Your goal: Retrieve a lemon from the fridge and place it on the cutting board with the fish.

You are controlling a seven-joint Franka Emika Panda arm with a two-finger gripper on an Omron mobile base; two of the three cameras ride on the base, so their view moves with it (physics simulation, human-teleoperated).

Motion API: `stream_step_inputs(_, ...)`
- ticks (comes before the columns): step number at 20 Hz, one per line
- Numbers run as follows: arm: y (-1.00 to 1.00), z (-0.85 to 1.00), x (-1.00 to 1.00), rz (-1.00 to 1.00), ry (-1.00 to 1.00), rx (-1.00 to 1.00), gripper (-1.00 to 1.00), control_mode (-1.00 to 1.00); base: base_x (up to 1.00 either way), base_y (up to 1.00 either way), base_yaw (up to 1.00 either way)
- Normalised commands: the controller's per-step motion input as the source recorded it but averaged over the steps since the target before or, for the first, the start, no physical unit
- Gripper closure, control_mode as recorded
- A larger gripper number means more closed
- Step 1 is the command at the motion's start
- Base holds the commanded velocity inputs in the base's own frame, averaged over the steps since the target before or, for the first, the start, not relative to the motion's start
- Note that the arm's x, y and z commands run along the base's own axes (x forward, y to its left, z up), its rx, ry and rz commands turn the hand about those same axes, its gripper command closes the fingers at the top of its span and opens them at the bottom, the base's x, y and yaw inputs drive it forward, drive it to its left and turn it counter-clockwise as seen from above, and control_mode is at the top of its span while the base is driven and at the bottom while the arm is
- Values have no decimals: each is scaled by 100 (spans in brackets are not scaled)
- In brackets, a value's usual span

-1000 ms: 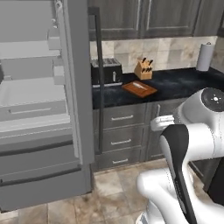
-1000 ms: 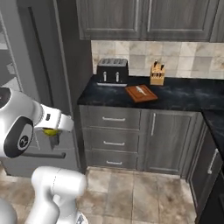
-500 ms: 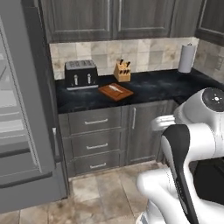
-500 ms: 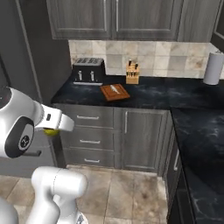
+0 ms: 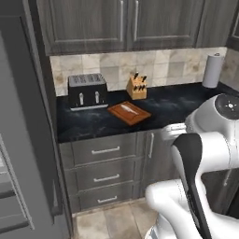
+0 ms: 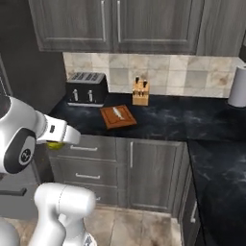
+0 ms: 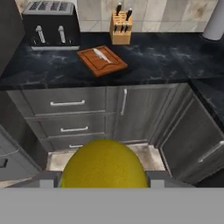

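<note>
Lemon held at gripper; board with fish on counter.
Left base view: cutting board [image 5: 129, 113] at frame centre, fish [image 5: 128, 109] lying on it, toaster [image 5: 87, 91] to its left, knife block [image 5: 137, 86] behind. Right base view: lemon [image 6: 55, 144] at left edge under the wrist. Hand view: gripper [image 7: 104, 181] clamped on lemon, bottom centre; fridge [image 5: 23, 154] along left edge.

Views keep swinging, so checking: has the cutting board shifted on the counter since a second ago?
No. The cutting board still lies between toaster and knife block; only the camera moved.
</note>
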Motion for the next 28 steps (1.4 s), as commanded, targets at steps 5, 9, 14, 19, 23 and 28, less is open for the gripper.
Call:
stream_step_inputs(5,0,0,0,0,0,0,100,100,96,-45,6)
stream_step_inputs(9,0,0,0,0,0,0,100,100,55,-45,3)
stream_step_inputs(14,0,0,0,0,0,0,100,100,34,-2,0)
stream_step_inputs(19,0,0,0,0,0,0,100,100,59,-1,0)
stream_step_inputs(23,0,0,0,0,0,0,100,100,58,-1,0)
stream_step_inputs(28,0,0,0,0,0,0,100,100,29,0,0)
